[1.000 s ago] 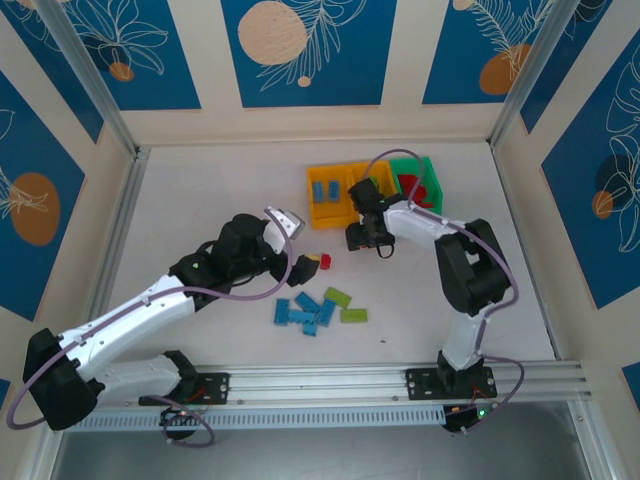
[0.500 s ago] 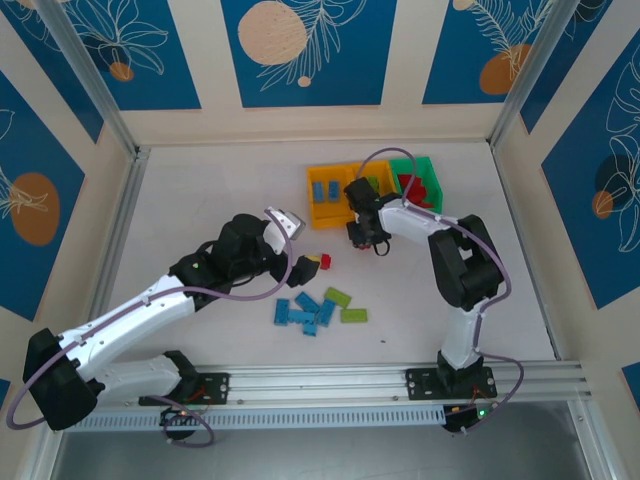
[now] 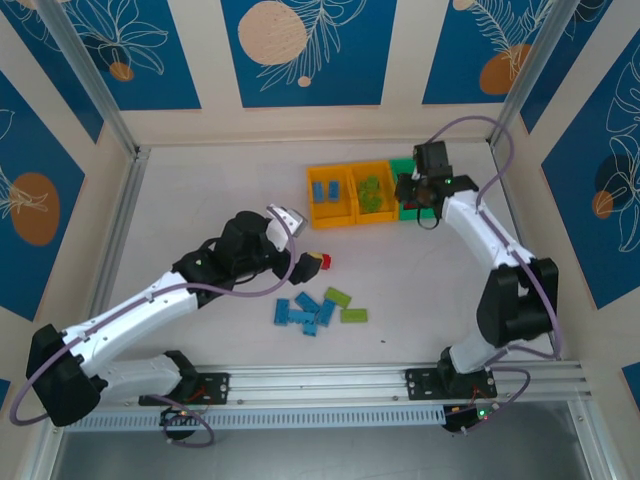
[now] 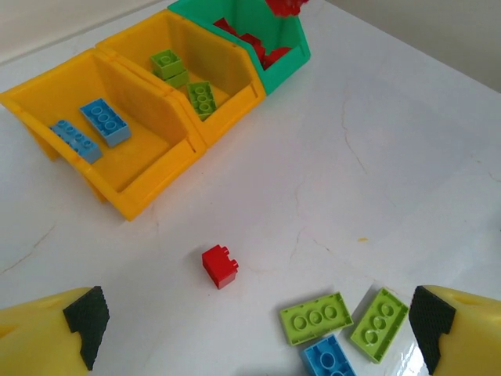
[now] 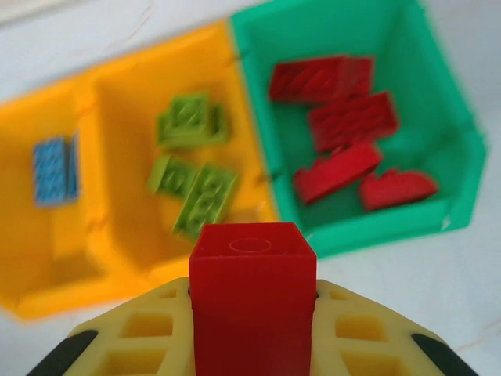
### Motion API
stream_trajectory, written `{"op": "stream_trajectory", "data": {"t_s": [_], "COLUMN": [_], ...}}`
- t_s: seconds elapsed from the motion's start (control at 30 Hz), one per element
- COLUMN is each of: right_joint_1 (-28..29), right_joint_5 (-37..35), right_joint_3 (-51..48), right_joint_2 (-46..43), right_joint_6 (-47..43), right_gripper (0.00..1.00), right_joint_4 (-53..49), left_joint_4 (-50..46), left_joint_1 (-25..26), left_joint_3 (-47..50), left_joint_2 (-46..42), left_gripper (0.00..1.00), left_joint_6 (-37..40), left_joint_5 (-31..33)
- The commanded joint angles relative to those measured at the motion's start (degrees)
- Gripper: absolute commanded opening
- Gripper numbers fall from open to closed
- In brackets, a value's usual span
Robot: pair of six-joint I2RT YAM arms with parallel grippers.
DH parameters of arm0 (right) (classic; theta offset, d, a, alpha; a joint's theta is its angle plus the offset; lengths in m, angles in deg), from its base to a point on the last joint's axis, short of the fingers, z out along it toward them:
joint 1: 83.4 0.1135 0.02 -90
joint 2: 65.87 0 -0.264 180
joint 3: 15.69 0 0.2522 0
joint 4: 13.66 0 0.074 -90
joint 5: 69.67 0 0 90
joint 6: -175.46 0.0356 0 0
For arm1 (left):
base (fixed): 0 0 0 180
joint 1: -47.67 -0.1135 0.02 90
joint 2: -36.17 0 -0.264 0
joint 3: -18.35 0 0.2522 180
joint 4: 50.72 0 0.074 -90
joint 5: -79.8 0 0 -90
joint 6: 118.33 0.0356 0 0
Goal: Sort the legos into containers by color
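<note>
Toward the near edge of the surface, about midway along it, lie a cluster of blue legos and two lime legos. Just beyond them sits a small red lego, with the left hand over it, spread wide and empty. Farther back, right of centre, the right hand pinches a red brick above the joined bins. The left yellow bin holds blue legos, the middle yellow bin lime, and the green bin red.
</note>
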Motion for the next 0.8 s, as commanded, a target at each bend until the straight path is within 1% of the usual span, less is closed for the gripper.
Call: {"op": "stream_trajectory", "data": {"t_s": [0.0, 0.1, 0.17, 0.23, 0.27, 0.3, 0.37, 0.5, 0.63, 0.77], "right_joint_1": [-3.07, -5.09, -6.01, -6.56, -6.67, -6.75, -6.75, -6.77, -6.37, -4.70], "right_joint_5": [1.47, 0.85, 0.49, 1.44, 1.95, 2.91, 5.09, 8.70, 13.98, 16.42], "right_joint_3": [7.10, 14.21, 18.79, 23.54, 25.24, 26.54, 25.86, 19.27, 8.67, -1.68], "right_joint_2": [8.83, 15.75, 19.55, 22.14, 22.68, 22.63, 20.27, 11.29, 0.19, -9.47], "right_joint_6": [1.10, 0.73, 0.61, 0.94, 1.24, 1.85, 3.44, 6.87, 9.20, 10.33], "right_gripper": [0.21, 0.22, 0.27, 0.42, 0.46, 0.48, 0.51, 0.52, 0.52, 0.53], "right_joint_4": [-0.40, -2.25, -4.57, -8.05, -9.88, -11.29, -11.65, -10.68, -9.33, -8.37], "left_joint_4": [-0.47, -0.69, -1.36, -2.02, -2.25, -2.68, -4.93, -12.17, -13.51, -14.97], "left_joint_1": [0.37, 0.44, 0.37, 0.47, 0.46, 0.46, 0.47, 1.04, 2.85, 3.85], "left_joint_3": [-2.38, -2.21, -2.37, -2.64, -2.69, -2.90, -4.33, -9.00, -10.44, -11.62], "left_joint_2": [0.44, 0.49, 0.90, 1.74, 2.19, 2.92, 4.87, 10.58, 14.98, 19.76], "left_gripper": [1.00, 1.00, 1.00, 1.00, 1.00, 1.00, 1.00, 1.00, 0.94, 0.87], "left_joint_6": [-1.48, -2.80, -4.31, -6.54, -7.51, -8.94, -12.40, -20.16, -24.24, -28.65], "left_joint_5": [2.52, 3.74, 5.12, 6.09, 6.15, 6.54, 7.80, 10.66, 11.89, 13.75]}}
